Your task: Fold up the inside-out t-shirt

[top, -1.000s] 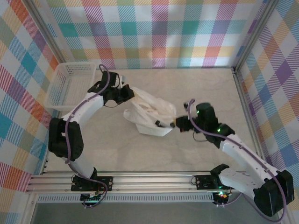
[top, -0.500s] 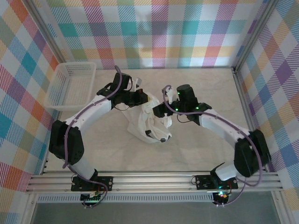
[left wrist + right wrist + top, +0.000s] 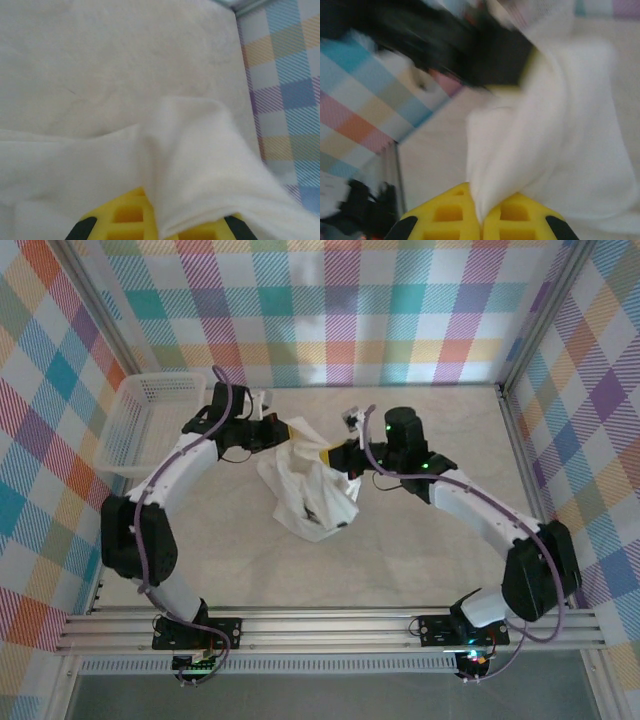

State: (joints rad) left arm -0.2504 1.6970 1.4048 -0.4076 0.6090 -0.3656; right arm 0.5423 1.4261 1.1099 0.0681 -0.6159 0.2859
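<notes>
I'm looking down at the desk [image 3: 450,560], and the inside-out t-shirt [image 3: 308,495] is sitting roughly in the middle of it, well apart from the white mesh basket [image 3: 150,425] in the far-left corner. A second ago the shirt was partly lifted, held up by my left gripper, with my right arm reaching in well above the desk at its near-right edge. Now both arms are meeting over the far side of the shirt. The cloth is hanging down from them in a bunched drape, and its lower end is still resting on the desk.

The left fingers [image 3: 125,220] are clamping a fold of white cloth, and the right fingers [image 3: 450,215] are pinching another fold, so both are holding the shirt. The two grips are sitting really close together, though. I'm guessing that means I'm still hunting for a hem or the shoulders. Nothing is spread flat yet, so the folding isn't really starting.
</notes>
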